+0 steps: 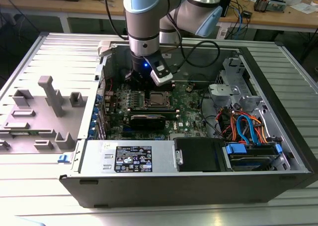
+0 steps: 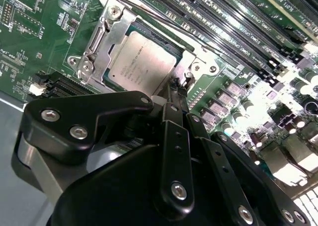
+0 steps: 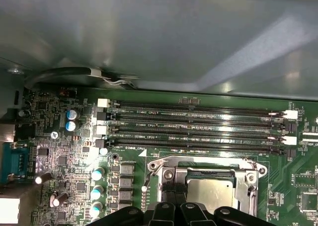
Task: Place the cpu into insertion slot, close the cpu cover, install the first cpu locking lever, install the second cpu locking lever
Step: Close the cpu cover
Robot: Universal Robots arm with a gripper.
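One chip seated, gripper at the socket
The cpu (image 2: 141, 62) lies in the insertion slot (image 2: 160, 37) on the green motherboard (image 2: 30, 62) of an open computer case (image 1: 198, 186), the cpu cover (image 2: 102, 42) down over its edges; the gripper (image 2: 179, 91), jaws drawn together, hangs at the socket's corner

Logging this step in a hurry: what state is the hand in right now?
Hand: closed, at the corner of the cpu cover; whether it grips anything cannot be told.

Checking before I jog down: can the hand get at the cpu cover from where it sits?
Probably yes. The hand hangs right at the edge of the cpu cover, which lies flat over the cpu, with nothing between them.
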